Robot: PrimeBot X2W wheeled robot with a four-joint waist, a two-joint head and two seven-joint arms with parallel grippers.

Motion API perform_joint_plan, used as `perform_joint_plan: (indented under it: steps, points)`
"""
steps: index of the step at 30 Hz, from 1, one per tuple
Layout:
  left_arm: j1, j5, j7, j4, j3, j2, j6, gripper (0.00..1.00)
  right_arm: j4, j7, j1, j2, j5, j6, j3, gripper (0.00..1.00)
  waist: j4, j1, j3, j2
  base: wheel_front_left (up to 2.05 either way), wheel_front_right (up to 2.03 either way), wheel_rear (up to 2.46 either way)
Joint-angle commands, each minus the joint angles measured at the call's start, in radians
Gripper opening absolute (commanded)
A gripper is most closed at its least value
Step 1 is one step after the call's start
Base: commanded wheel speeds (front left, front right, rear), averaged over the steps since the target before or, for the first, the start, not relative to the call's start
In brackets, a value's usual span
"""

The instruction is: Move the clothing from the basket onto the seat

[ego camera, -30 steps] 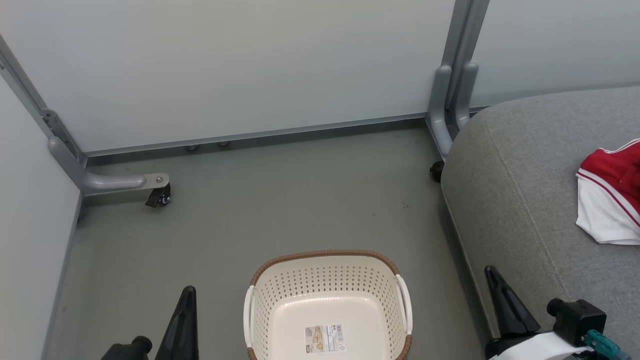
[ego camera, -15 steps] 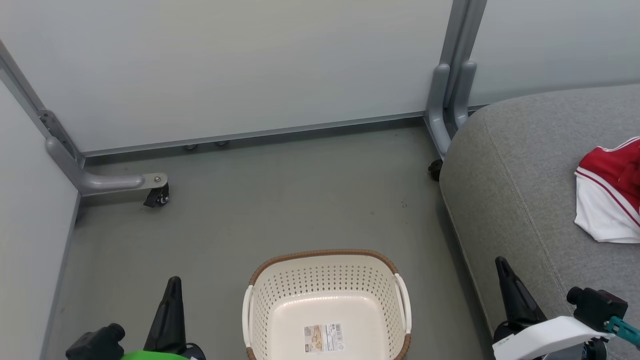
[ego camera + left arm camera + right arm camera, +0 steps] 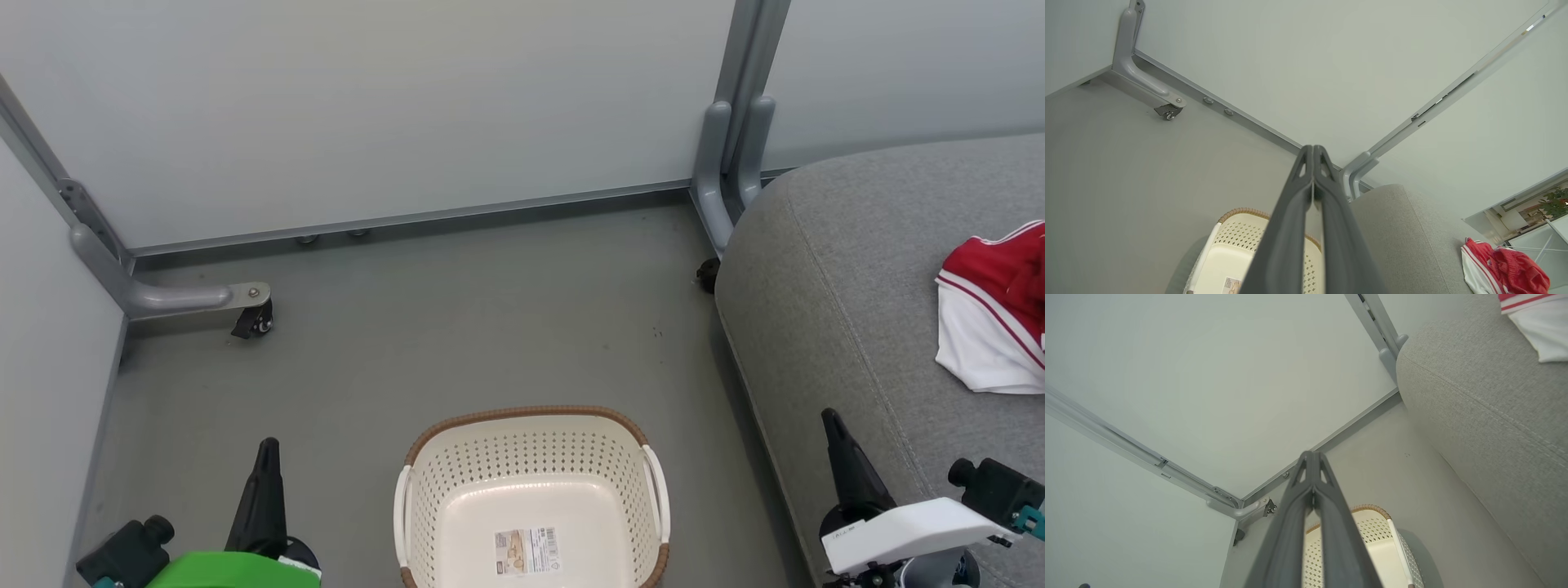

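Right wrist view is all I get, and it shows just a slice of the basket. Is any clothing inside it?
Observer: None. The head view shows the basket bare inside, as far as it's in frame, but for a paper label.
Operator: Where is it, then?
Observer: The clothing lies in a crumpled red and white heap on the seat, apart from the basket.
Operator: And the other arm?
Observer: The left pincer is shut on nothing, left of the basket.

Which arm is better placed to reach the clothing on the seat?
Right, probably: the right gripper is beside the seat with the clothing; the left gripper is beyond the basket.
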State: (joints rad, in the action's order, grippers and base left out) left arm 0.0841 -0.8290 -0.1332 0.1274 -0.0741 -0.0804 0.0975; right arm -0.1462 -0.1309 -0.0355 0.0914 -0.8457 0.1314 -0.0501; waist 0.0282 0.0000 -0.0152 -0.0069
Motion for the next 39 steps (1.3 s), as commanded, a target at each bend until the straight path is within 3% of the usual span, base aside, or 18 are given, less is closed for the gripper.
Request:
perform_joint_plan:
  steps: [1, 39]
  points:
    - [-0.033, -0.041, 0.005, -0.005, 0.007, -0.011, 0.006, 0.00, 0.005, 0.008, 0.027, 0.009, -0.038, 0.000, 0.008, 0.00, 0.000, 0.0000, 0.000, 0.0022, 0.00, 0.00, 0.00]
    - [-0.124, -0.477, 0.102, 0.059, 0.063, -0.022, 0.022, 0.00, -0.050, 0.107, 0.094, 0.010, -0.461, -0.001, 0.056, 0.00, -0.013, 0.0000, 0.008, 0.0043, 0.00, 0.00, 0.00]
